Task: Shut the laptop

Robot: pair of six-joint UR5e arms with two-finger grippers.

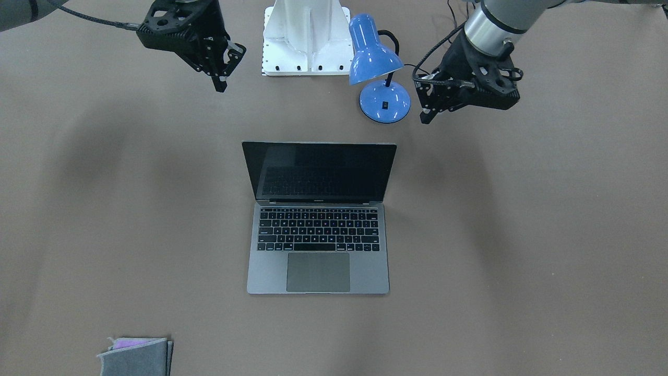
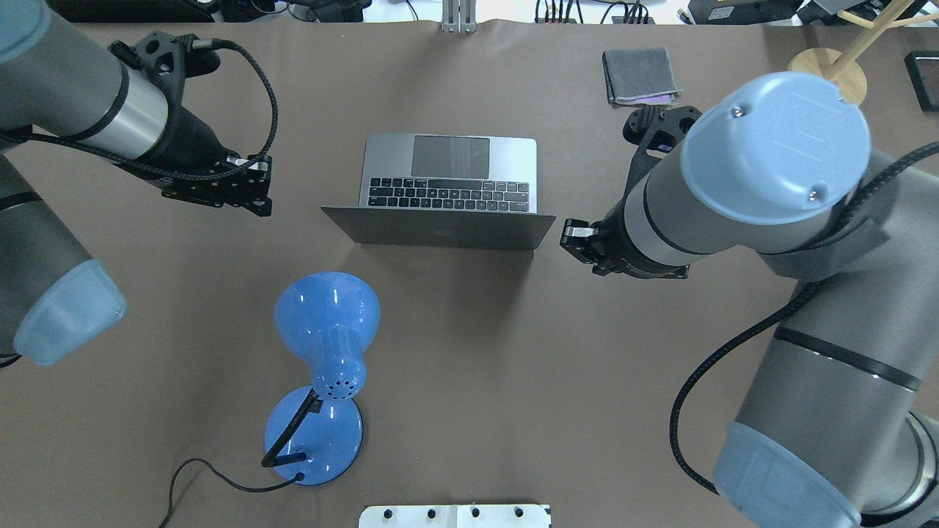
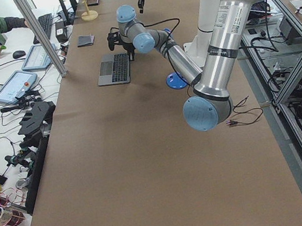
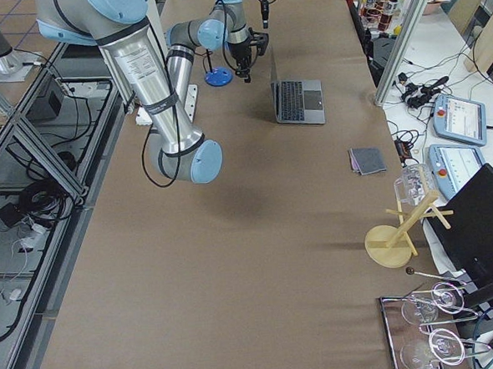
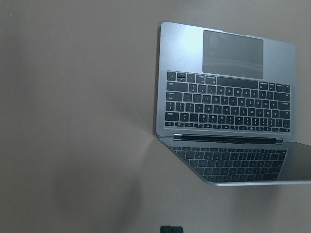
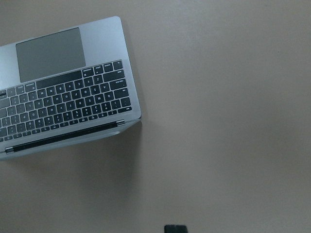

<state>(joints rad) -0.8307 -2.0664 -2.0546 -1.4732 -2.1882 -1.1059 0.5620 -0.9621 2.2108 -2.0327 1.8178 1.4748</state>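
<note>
As viewed from across the tabletop (image 1: 522, 271), found laptop (image 1: 318, 245) open near the middle, base flat, lid raised and leaning slightly back, dark screen facing away from robot, keyboard and trackpad exposed. Logged left tool (image 1: 426, 116) hovering off the laptop's robot-left side, slightly behind the hinge line, apart from it; fingertips drawn together, narrow, holding nothing. Logged right tool (image 1: 221, 84) hovering off the laptop's robot-right side, likewise slightly behind the hinge line and apart from it; narrow, fingertips together, empty. Spotted blue desk lamp (image 1: 377, 65) standing behind the laptop's lid, toward its robot-left corner, not touching. Recorded grey felt pouch (image 1: 136, 357) lying well apart from the laptop, beyond its trackpad edge, toward robot-right.
</note>
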